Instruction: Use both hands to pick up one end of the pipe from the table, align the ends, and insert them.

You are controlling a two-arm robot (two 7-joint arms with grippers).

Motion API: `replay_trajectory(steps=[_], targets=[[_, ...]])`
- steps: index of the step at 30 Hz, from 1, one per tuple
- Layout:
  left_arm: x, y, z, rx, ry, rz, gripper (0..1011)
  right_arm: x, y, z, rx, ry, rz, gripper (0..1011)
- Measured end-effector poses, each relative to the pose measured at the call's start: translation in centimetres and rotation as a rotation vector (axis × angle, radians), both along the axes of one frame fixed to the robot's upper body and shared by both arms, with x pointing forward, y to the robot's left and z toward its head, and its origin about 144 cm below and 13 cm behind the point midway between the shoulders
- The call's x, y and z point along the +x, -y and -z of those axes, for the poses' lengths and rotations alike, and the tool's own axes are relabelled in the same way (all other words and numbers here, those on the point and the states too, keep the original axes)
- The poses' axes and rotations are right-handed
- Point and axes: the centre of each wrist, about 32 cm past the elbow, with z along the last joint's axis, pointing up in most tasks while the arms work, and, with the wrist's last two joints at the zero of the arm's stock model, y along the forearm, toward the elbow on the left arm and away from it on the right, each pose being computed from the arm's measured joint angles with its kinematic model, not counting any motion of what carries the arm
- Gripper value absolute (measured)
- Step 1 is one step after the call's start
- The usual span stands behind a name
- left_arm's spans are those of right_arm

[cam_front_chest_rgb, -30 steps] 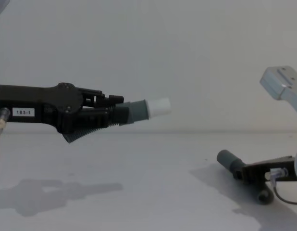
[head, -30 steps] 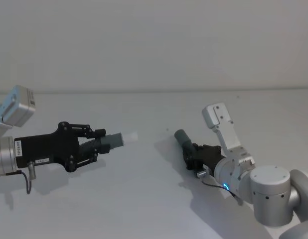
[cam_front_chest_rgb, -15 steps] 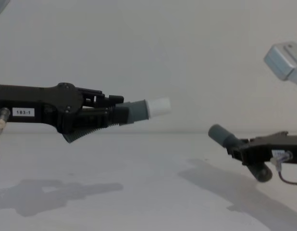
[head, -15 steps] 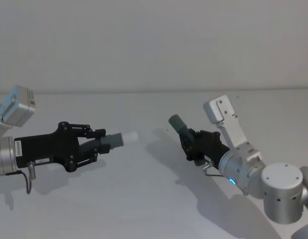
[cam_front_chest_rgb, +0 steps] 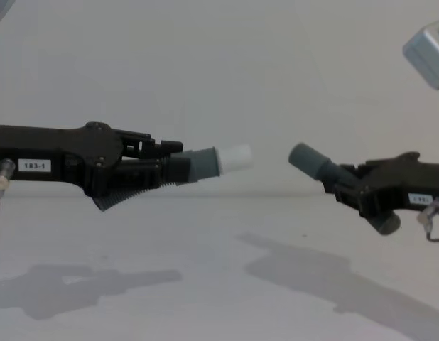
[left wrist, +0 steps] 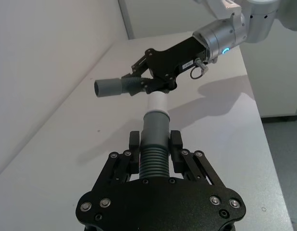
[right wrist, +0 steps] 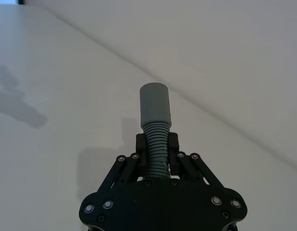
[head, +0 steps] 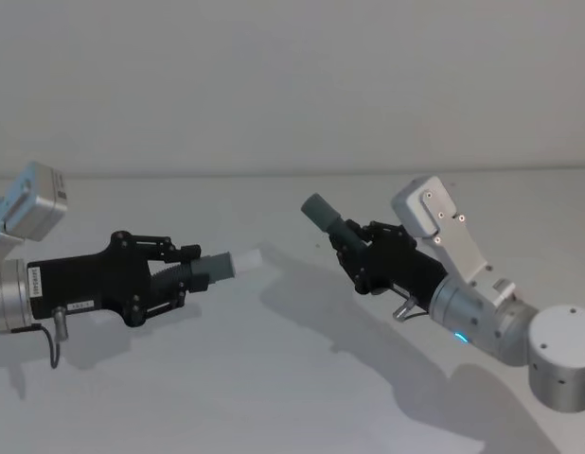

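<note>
Plain white table [head: 274, 397] under a pale grey wall [head: 292, 76]. Above the table's left side, off the surface: left gripper [head: 193, 269] closed on the smooth grey part of one pipe piece [head: 215, 266], white tip [head: 247, 258] aimed toward the middle, near level. Above the right side, also off the surface: right gripper [head: 352, 253] clamped on the ribs of the second piece [cam_front_chest_rgb: 320, 168], socket mouth [head: 313, 206] angled up and toward the far edge. Tip and socket near each other at about one height, apart, axes not yet lined up. Probably light; smooth ends stiff, ribbed stretches likely bendy. Best held on the ribs close behind the smooth end, as on the right, to keep each end from wagging. Likely a snug push fit, so squaring up first, then a straight press.
</note>
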Motion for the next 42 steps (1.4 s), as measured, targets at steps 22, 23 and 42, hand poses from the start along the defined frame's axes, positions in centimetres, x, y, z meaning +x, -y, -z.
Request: replay_trajectory(steps=[22, 23, 42], targets=[[0.0, 0.0, 0.0, 0.000, 0.000, 0.000, 341, 1.9, 4.6, -1.2, -0.140, 0.286, -0.376, 227], [0.0, 0.0, 0.0, 0.000, 0.000, 0.000, 341, 1.9, 4.6, -1.2, -0.140, 0.286, -0.376, 227], [0.0, 0.0, 0.0, 0.000, 0.000, 0.000, 341, 4.7, 8.9, -3.2, -0.334, 0.530, -0.703, 227]])
